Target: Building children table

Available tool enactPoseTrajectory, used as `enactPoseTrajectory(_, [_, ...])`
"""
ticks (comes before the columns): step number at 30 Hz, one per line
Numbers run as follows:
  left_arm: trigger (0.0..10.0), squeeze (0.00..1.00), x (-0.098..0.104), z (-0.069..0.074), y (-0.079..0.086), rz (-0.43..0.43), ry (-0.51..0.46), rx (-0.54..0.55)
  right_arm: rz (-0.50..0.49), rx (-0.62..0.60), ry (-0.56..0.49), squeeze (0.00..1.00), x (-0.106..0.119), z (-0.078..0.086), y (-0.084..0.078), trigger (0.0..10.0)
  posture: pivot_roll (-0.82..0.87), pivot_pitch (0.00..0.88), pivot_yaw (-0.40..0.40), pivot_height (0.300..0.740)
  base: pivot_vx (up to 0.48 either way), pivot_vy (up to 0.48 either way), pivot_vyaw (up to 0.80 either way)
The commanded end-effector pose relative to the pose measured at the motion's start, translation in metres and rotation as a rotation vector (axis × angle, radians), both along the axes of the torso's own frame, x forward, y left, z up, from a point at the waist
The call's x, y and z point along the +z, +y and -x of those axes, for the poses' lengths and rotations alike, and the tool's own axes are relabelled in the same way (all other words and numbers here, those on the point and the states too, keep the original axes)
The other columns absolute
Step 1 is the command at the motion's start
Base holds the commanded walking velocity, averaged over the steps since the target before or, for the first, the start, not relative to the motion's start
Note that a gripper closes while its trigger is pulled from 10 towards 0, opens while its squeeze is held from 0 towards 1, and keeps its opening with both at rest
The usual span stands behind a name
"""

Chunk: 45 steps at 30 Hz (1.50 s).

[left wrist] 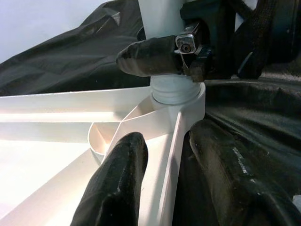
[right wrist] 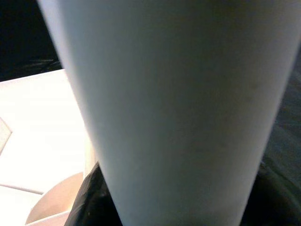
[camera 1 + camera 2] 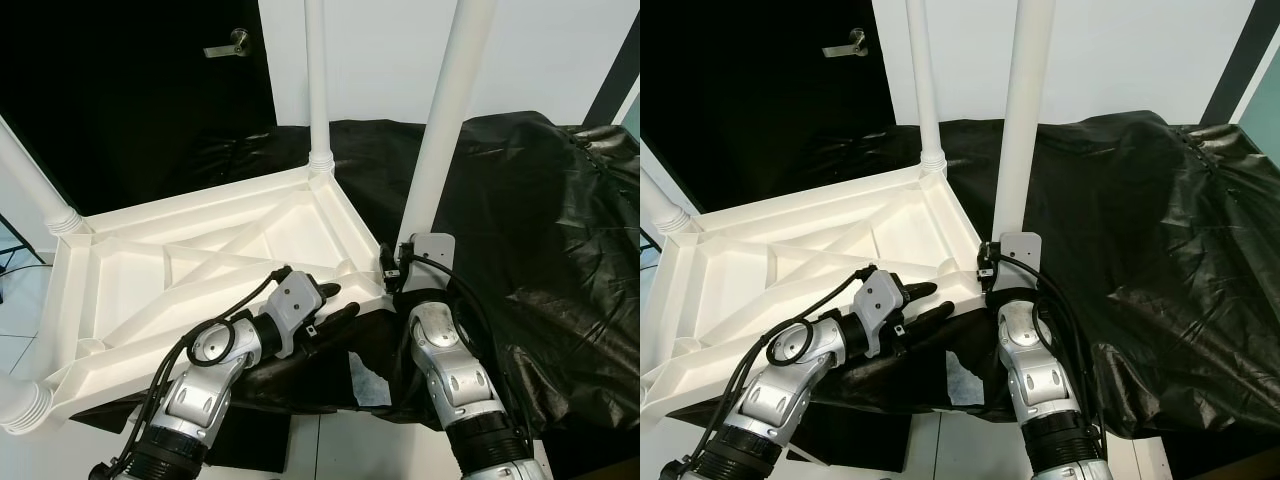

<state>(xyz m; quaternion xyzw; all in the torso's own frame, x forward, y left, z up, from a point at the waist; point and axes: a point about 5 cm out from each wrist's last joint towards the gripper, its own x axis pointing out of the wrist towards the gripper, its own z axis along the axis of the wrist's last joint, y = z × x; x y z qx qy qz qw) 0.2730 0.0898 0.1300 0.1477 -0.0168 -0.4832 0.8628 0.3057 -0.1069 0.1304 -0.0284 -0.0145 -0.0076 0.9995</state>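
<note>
A white children's table (image 3: 130, 290) lies upside down on a black sheet, ribbed underside up. At its near right corner a white leg (image 3: 445, 120) stands upright in the socket (image 1: 176, 92). My right gripper (image 3: 397, 268) is shut on the base of this leg; one of its fingers (image 1: 150, 55) wraps across the leg. The leg (image 2: 178, 94) looms very close in the right wrist view. My left gripper (image 3: 336, 304) is open and straddles the table's front rim (image 1: 171, 141) just left of that corner, one finger inside the frame and one outside.
Another leg (image 3: 317, 80) stands at the far corner, and two more legs (image 3: 35, 185) (image 3: 20, 405) stick out on the left. The crumpled black sheet (image 3: 540, 220) covers the surface to the right. A dark door with a handle (image 3: 230, 42) is behind. A white scrap (image 3: 368, 380) lies near the front edge.
</note>
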Motion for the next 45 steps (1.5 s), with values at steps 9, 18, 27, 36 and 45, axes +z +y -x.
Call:
enactPoseTrajectory(9, [10.0, 0.0, -0.002, 0.001, 0.001, -0.002, -0.008, 0.027, 0.001, -0.001, 0.031, 1.0, -0.013, 0.015, -0.018, 10.0, -0.05, 0.0, 0.033, 0.74, 0.0, 0.0, 0.0])
enactPoseTrajectory(18, [10.0, 0.0, -0.002, 0.001, 0.0, 0.0, -0.006, 0.023, 0.013, 0.24, -0.006, 0.49, -0.01, 0.017, -0.036, 10.0, -0.05, 0.0, 0.038, 0.74, 0.0, 0.0, 0.0])
enactPoseTrajectory(27, [10.0, 0.0, -0.003, 0.002, 0.001, -0.007, -0.006, 0.016, 0.08, 0.555, 0.017, 0.0, -0.006, 0.006, -0.04, 10.0, -0.05, 0.0, 0.041, 0.74, 0.0, 0.0, 0.0])
enactPoseTrajectory(36, [10.0, 0.0, -0.001, 0.001, 0.001, -0.006, -0.013, 0.021, 0.21, 0.729, 0.022, 0.0, 0.001, -0.012, -0.031, 2.6, -0.03, 0.0, 0.027, 0.74, 0.0, 0.0, 0.0])
enactPoseTrajectory(45, [10.0, 0.0, -0.001, 0.002, 0.001, -0.002, -0.015, 0.031, 0.236, 0.822, 0.03, 0.0, 0.002, -0.012, -0.032, 0.0, -0.02, 0.0, 0.019, 0.74, 0.0, 0.0, 0.0])
